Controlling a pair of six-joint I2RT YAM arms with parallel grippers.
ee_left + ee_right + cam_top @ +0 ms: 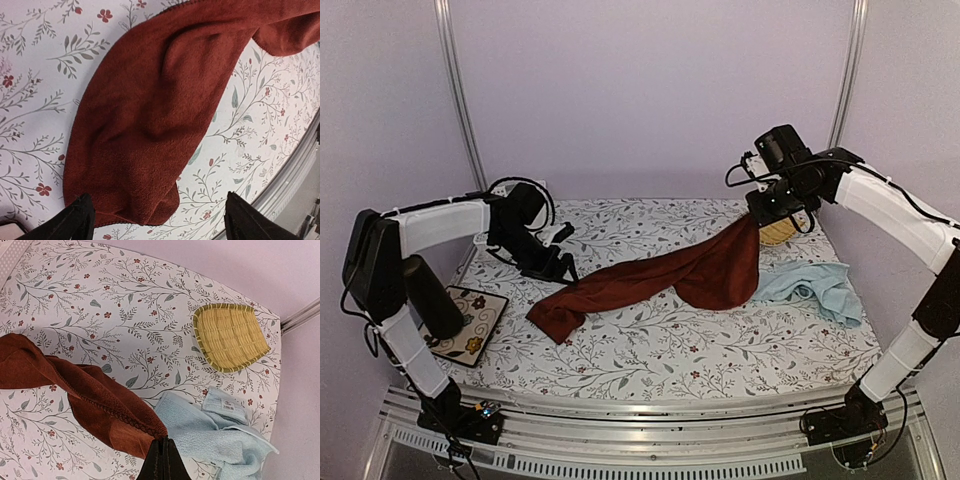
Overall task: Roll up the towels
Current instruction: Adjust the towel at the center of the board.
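Rust-red towel (660, 280) is lying stretched across the flowered table (620, 360) in the top view, its far corner hanging lifted from the right gripper (757, 213). The blue towel (815, 285) is sitting crumpled just beside it. Left wrist: the left gripper (159, 205) is holding its fingers (80, 220) wide apart at the red towel's end. Right wrist: the jaws are pinching together on red cloth.

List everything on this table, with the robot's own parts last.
red towel: one, dark rust-red, stretched across the middle, one corner lifted at the far right
blue towel: one, pale blue, crumpled at the right
woven tray: one, yellow, far right corner
tile: one, cream with a flower pattern, near left edge
tablecloth: one, white floral, covering the table
left gripper: one, black, open over the red towel's left end
right gripper: one, black, shut on the red towel's corner
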